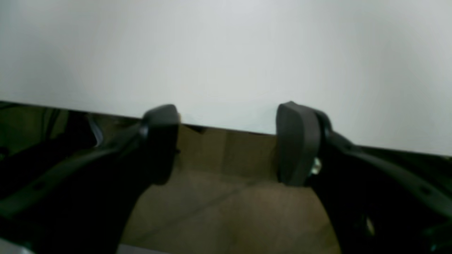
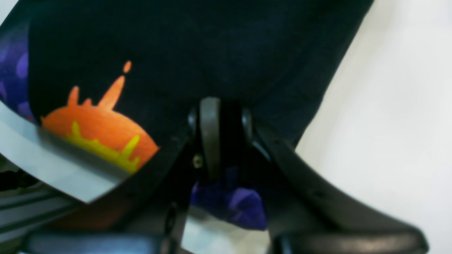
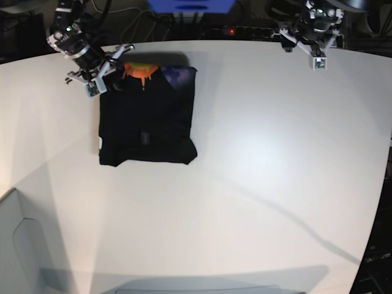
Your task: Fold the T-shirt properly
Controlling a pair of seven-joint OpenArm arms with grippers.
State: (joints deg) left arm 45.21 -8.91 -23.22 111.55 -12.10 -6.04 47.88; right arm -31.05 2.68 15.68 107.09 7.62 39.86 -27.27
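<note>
The black T-shirt [image 3: 147, 116] lies folded into a rough square at the far left of the white table [image 3: 275, 153]. Its orange sunburst print [image 3: 138, 72] and purple patch [image 3: 177, 75] face up along the far edge. My right gripper [image 3: 116, 64] is at the shirt's far left corner. In the right wrist view this gripper [image 2: 226, 116] is nearly shut and empty above the black T-shirt [image 2: 212, 46] cloth beside the orange print [image 2: 99, 130]. My left gripper [image 1: 227, 141] stands wide open with nothing between its fingers, over the table's edge, far from the shirt.
The left arm [image 3: 309, 27] hangs at the far right of the table. Cables, a power strip and dark equipment [image 3: 190, 9] sit behind the far edge. In the left wrist view, brown floor [image 1: 226, 204] shows below the table edge.
</note>
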